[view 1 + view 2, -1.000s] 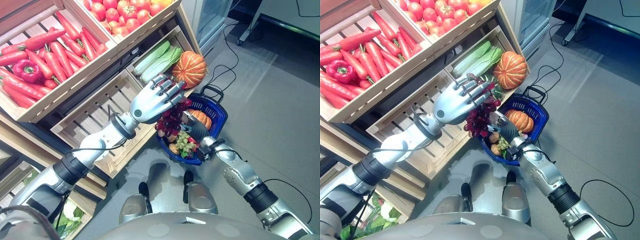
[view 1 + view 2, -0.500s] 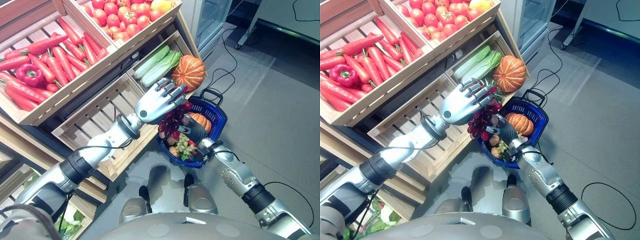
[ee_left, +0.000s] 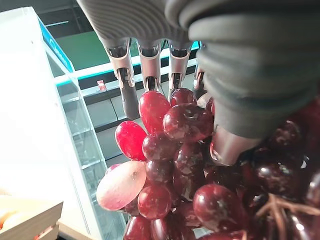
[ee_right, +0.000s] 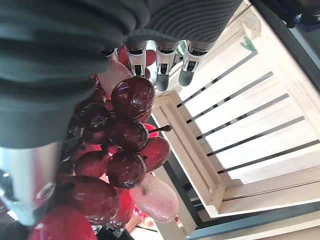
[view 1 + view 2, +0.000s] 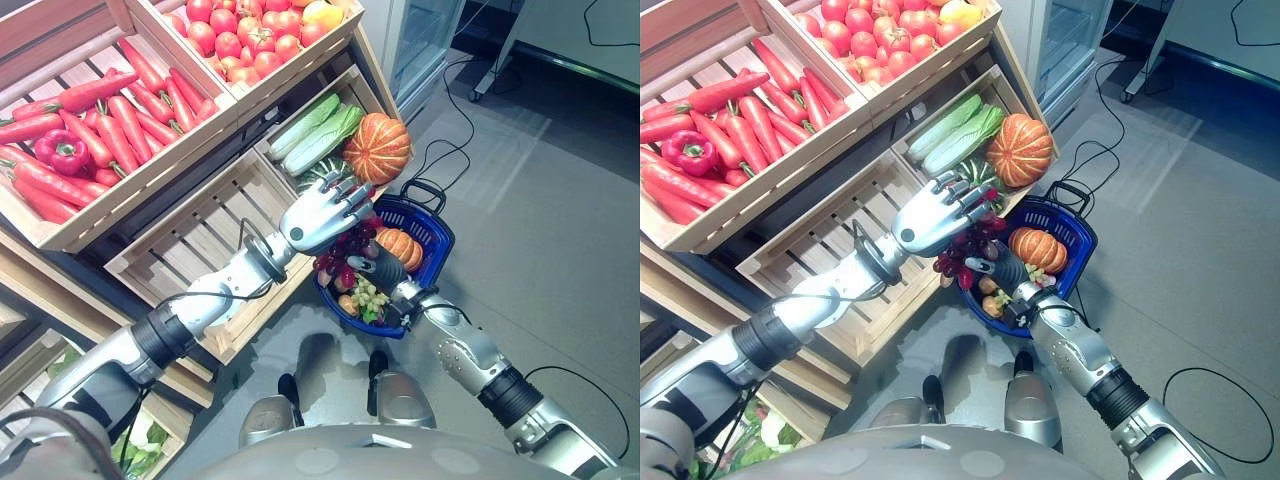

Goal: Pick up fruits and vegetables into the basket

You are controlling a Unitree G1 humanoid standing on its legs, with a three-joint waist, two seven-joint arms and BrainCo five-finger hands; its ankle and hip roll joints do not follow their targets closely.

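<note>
A bunch of red grapes point(image 5: 338, 264) hangs over the near left rim of the blue basket point(image 5: 441, 236). My left hand point(image 5: 314, 216) lies on top of the bunch, its fingers point(image 3: 150, 65) curled over the grapes point(image 3: 170, 150) and its thumb pressed into them. My right hand point(image 5: 385, 272) reaches in from below, with fingers point(image 4: 162, 70) and thumb open round the same grapes point(image 4: 125, 135). In the basket lie a small orange pumpkin point(image 5: 400, 243), green grapes point(image 5: 368, 297) and other produce.
Wooden crates rise at the left: long red chilies with a red pepper point(image 5: 62, 150), tomatoes point(image 5: 250, 40), cabbages point(image 5: 320, 135) beside a big pumpkin point(image 5: 377, 147), and a bare slatted crate point(image 5: 200, 240) under my left arm. Grey floor stretches to the right.
The camera has shifted a little. My left hand has sunk with the red grapes toward the basket's rim, closer to my right hand.
</note>
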